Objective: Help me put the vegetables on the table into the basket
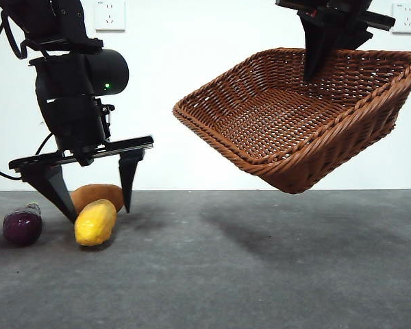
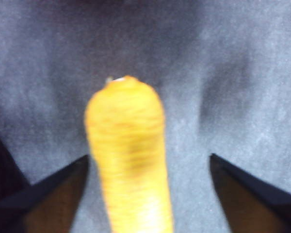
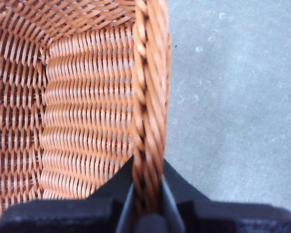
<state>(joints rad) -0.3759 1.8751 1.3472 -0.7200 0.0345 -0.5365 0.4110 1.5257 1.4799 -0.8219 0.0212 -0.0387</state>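
My left gripper (image 1: 89, 205) is open, low over the table (image 1: 260, 274) at the left, its jaws standing on either side of the yellow corn cob (image 1: 95, 222). In the left wrist view the corn (image 2: 128, 160) lies between the jaws, untouched. The brown potato (image 1: 99, 195) lies just behind the corn. The purple eggplant (image 1: 22, 225) lies to the left of it. My right gripper (image 1: 315, 68) is shut on the braided rim of the wicker basket (image 1: 294, 130) and holds it tilted in the air at the right. The rim (image 3: 148, 121) runs between the jaws.
The basket's shadow (image 1: 274, 219) falls on the table below it. Two wall sockets (image 1: 109, 14) sit on the white wall behind.
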